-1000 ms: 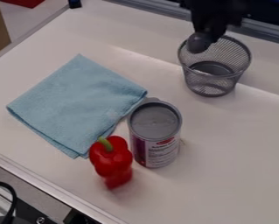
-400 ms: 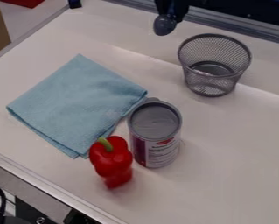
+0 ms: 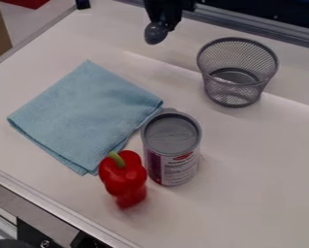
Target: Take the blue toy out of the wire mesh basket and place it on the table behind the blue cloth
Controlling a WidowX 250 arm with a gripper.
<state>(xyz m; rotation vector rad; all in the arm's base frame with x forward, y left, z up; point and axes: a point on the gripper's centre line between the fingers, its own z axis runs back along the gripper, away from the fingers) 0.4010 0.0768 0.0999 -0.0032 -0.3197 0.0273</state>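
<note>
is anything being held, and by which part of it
Cannot tell: the rounded dark grey shape on the black pincer may be held or belong to it.

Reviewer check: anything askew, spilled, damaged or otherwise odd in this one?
Nothing stands out. The can and mesh basket stand upright, and I see no spill. The folded cloth merely has slightly uneven edges. The red pepper looks intact, and the gripper hangs near the top edge.
</note>
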